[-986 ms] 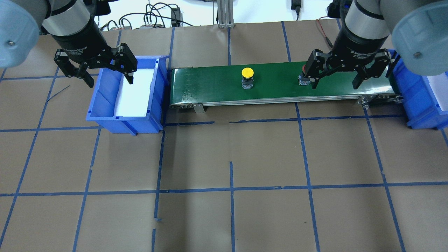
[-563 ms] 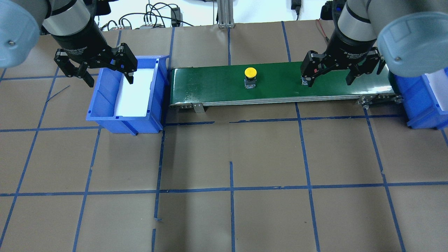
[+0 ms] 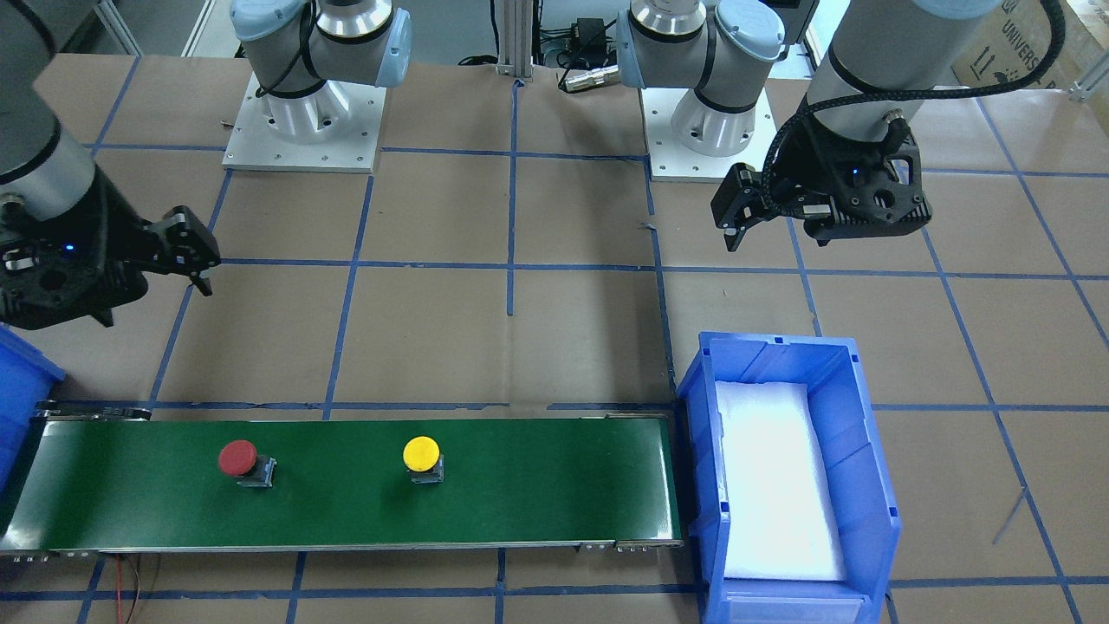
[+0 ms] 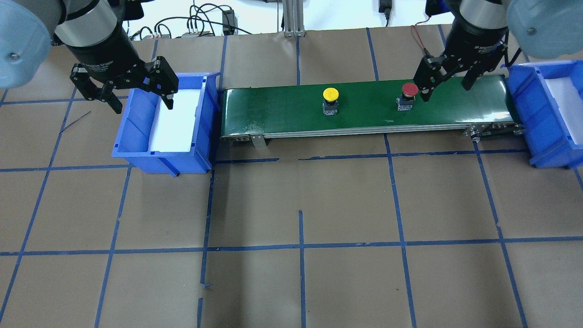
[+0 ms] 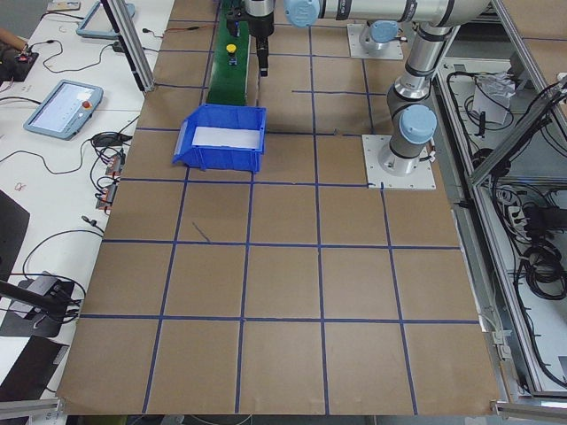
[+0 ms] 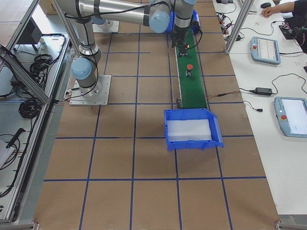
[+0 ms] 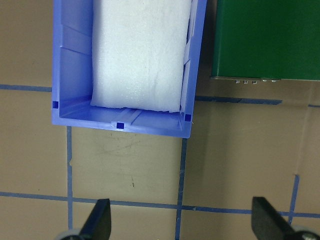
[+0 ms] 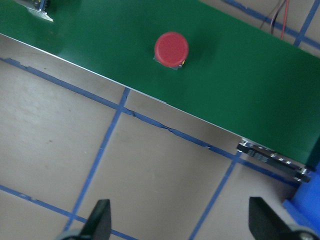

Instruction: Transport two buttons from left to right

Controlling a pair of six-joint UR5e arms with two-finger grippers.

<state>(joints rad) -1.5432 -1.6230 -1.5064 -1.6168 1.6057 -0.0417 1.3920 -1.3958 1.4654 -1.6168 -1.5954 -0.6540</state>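
Observation:
The yellow button (image 4: 330,94) stands upright near the middle of the green conveyor belt (image 4: 273,109). The red button (image 4: 409,89) stands upright further right on it. Both show in the front-facing view, yellow (image 3: 421,453) and red (image 3: 237,458). My right gripper (image 4: 446,89) is open and empty, raised, just right of the red button and clear of it. The right wrist view shows the red button (image 8: 171,49) far ahead of the open gripper (image 8: 181,220). My left gripper (image 4: 143,104) is open and empty, high over the left blue bin (image 4: 136,132).
The left bin holds only a white foam pad (image 4: 175,120). A second blue bin (image 4: 528,109) stands at the belt's right end. Cables and an aluminium post (image 4: 291,18) line the far edge. Blue tape lines grid the brown table.
My right gripper has drawn back from the red button, which now shows fully. Both buttons have shifted a little to the right on the belt. The left arm has not moved.

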